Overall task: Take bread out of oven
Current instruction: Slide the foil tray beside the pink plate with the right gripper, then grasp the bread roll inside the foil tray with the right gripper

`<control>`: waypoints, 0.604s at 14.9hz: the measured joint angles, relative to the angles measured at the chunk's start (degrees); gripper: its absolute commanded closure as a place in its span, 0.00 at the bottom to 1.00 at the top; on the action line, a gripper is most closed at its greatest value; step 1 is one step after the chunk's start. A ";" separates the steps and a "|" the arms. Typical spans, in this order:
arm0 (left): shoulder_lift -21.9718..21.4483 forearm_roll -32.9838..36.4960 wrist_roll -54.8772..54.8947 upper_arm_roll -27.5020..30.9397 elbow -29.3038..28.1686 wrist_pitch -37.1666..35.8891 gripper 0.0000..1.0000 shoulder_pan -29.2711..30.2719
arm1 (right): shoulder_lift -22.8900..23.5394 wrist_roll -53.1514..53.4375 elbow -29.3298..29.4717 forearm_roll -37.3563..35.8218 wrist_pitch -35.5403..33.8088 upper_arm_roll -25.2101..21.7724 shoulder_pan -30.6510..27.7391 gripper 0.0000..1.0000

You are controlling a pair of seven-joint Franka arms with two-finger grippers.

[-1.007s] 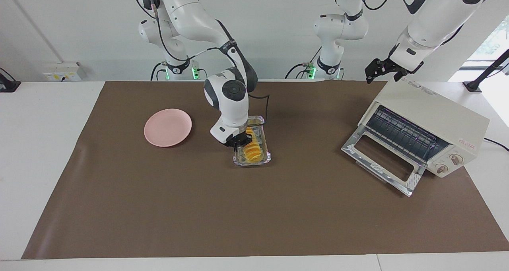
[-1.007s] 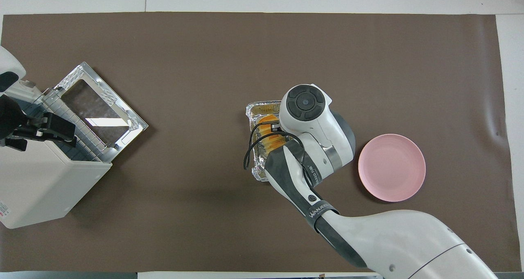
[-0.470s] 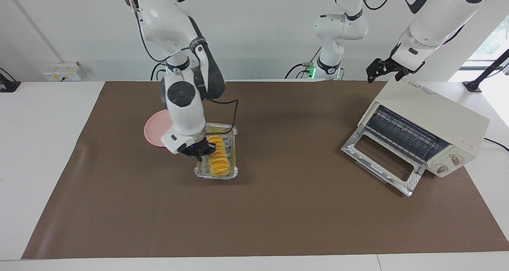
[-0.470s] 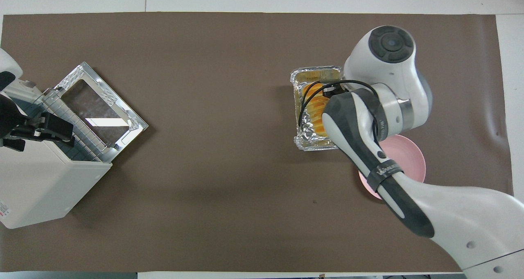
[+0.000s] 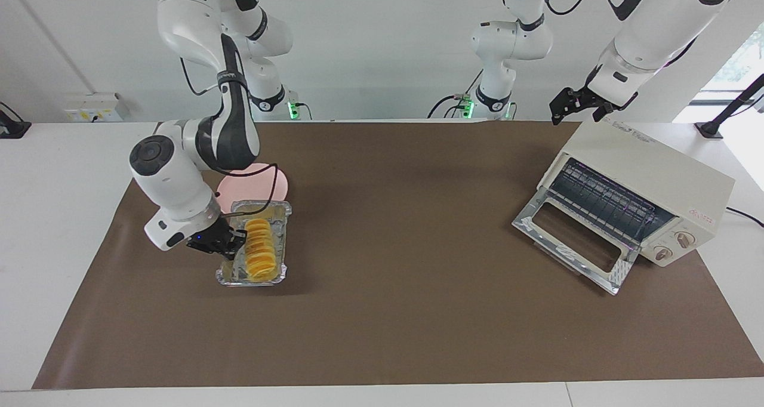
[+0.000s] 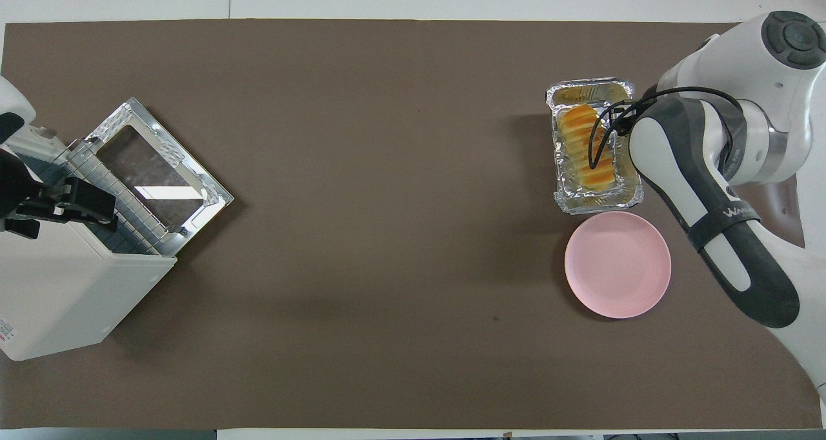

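The bread lies in a foil tray at the right arm's end of the tabletop, well apart from the oven, which stands at the left arm's end with its glass door dropped open and its rack bare. The loaf is therefore already out of the oven.

The right hand is at the tray's long side wall, on the side toward the right arm's end of the tabletop, with its fingertips pressed together on that foil edge. The tray is raised off the tabletop.

The loaf's long axis runs along the tray's length, toward and away from the robots, so it lies just beside the right hand, crosswise to the hand's reach.

A pink plate sits just beside the tray's end nearer the robots, close to touching it.

The left hand hangs over the oven's top with fingers spread, holding nothing; this arm waits.

Judgement: the right arm is by far the nearer and the only one placed to shift the loaf onward, probably toward the plate.
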 measured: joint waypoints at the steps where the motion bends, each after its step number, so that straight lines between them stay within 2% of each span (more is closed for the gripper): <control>1: 0.00 0.00 0.00 0.00 0.00 0.00 0.00 0.00 | 0.59 -0.63 -0.11 0.01 1.42 0.00 -0.67 1.00; 8: 0.00 0.00 0.00 0.00 0.00 0.00 0.00 0.00 | 2.55 -0.92 -2.40 0.02 7.48 0.05 -1.79 1.00; 9: 0.00 0.00 0.00 0.00 0.00 0.00 0.00 0.00 | 2.55 -0.93 -2.96 0.02 8.43 0.05 -2.03 0.88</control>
